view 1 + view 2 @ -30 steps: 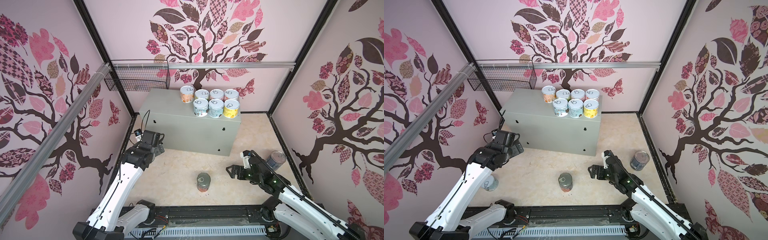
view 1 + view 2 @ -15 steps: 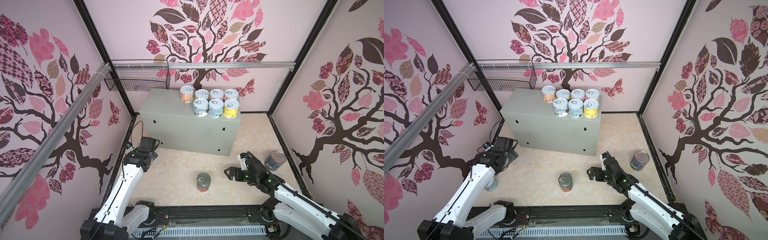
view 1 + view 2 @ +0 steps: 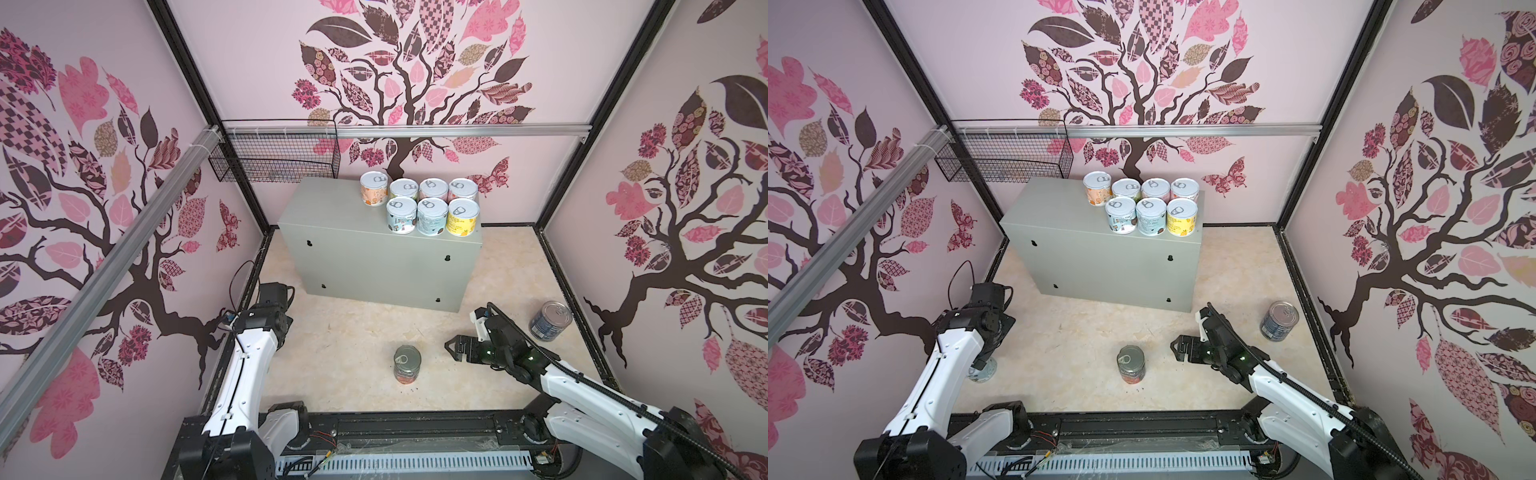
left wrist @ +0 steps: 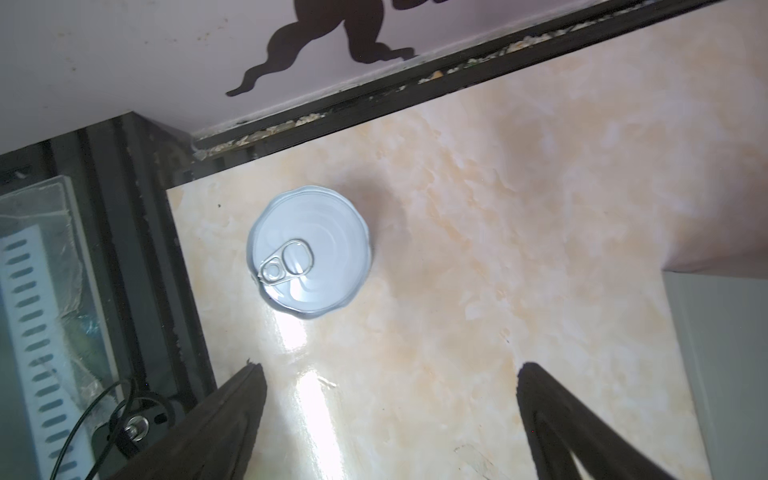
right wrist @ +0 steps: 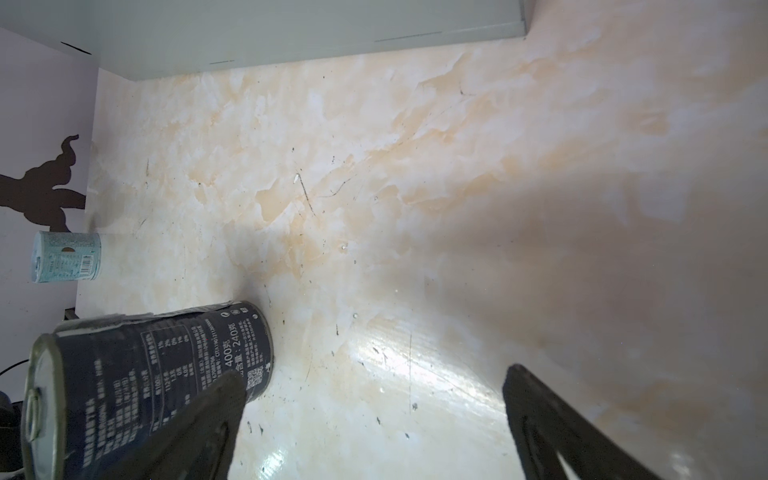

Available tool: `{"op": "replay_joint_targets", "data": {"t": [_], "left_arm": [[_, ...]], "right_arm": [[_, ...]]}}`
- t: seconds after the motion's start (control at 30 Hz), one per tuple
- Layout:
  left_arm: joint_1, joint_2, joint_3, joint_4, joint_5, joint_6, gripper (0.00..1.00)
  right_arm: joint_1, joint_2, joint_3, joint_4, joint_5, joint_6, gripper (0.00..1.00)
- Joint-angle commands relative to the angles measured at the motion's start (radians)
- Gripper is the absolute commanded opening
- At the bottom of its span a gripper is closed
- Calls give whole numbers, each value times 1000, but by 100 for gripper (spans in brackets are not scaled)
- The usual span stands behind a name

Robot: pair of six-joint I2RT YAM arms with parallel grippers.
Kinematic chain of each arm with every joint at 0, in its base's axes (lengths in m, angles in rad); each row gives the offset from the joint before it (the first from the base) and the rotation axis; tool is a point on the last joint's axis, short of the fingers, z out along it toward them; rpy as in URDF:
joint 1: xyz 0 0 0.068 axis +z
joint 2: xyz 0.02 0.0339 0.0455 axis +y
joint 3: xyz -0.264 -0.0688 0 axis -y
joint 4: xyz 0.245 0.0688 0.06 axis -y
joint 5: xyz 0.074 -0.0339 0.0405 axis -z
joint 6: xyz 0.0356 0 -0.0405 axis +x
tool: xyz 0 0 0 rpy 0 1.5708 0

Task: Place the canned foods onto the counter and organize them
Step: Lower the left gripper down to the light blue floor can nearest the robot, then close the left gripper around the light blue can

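Observation:
Several short pastel cans (image 3: pixel 419 201) stand in two rows on the right end of the grey counter (image 3: pixel 353 253), as both top views show. A taller can (image 3: pixel 407 365), grey-green from above, stands mid-floor; its dark label side (image 5: pixel 145 382) lies just beyond one finger of my open, empty right gripper (image 3: pixel 451 347) (image 5: pixel 374 374), apart from it. A dark blue can (image 3: pixel 550 320) stands by the right wall. A short pale can (image 3: pixel 984 371) (image 4: pixel 309 251) stands near the left wall, below my open, empty left gripper (image 4: pixel 390 370), which my left arm (image 3: pixel 266 328) hides in the top left view and partly hides in the top right.
A black wire basket (image 3: pixel 274 162) hangs from the back rail, left of the counter and above it. Black frame rails edge the marble floor (image 3: pixel 340 345). The left half of the counter top carries no cans. The arms' base bar (image 3: pixel 415 428) runs along the near edge.
My left arm has drawn back from the counter's front toward the near left wall, over the short pale can. My right gripper has edged slightly toward the middle can. Both stay open.

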Motion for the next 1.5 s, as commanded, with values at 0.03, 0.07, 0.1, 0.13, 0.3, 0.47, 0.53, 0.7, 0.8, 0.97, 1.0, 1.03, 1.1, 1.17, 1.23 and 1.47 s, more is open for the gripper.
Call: {"op": "replay_joint_targets", "data": {"t": [0.03,0.07,0.1,0.13,0.3,0.47,0.53,0.7,0.8,0.97,1.0,1.03,1.1,1.17,1.23,1.47], "left_arm": [[79,43,13,-20,49,-18,98],[94,47,6,-12,57,-18,98],[108,47,0,-4,61,-20,98],[121,46,-9,2,61,-23,98],[178,50,-30,36,69,-41,98],[204,89,-31,52,73,-65,98],[212,112,-30,52,64,-78,98],[264,158,-45,89,109,-88,98],[281,186,-49,94,108,-102,98],[298,204,-68,123,121,-113,98],[305,206,-65,124,125,-111,98],[310,207,-63,128,130,-110,97],[319,208,-62,129,131,-108,97],[325,211,-65,134,134,-109,97],[337,216,-68,139,142,-105,97],[393,245,-83,168,199,-92,96]], "right_arm": [[7,39,16,37,-20,1,100],[8,47,19,41,-24,1,100],[11,59,22,46,-28,1,100],[12,68,24,49,-29,0,100],[16,94,41,49,-31,-13,100],[18,121,56,48,-42,-25,100],[18,134,60,48,-45,-31,100],[18,157,66,50,-53,-43,100],[18,171,71,50,-57,-50,100],[19,200,77,62,-69,-55,100],[18,206,78,66,-73,-54,100],[18,211,80,70,-76,-54,100],[18,219,82,74,-77,-55,100],[18,225,83,77,-80,-54,100],[19,227,82,82,-80,-54,100],[18,227,78,81,-79,-55,100]]}}
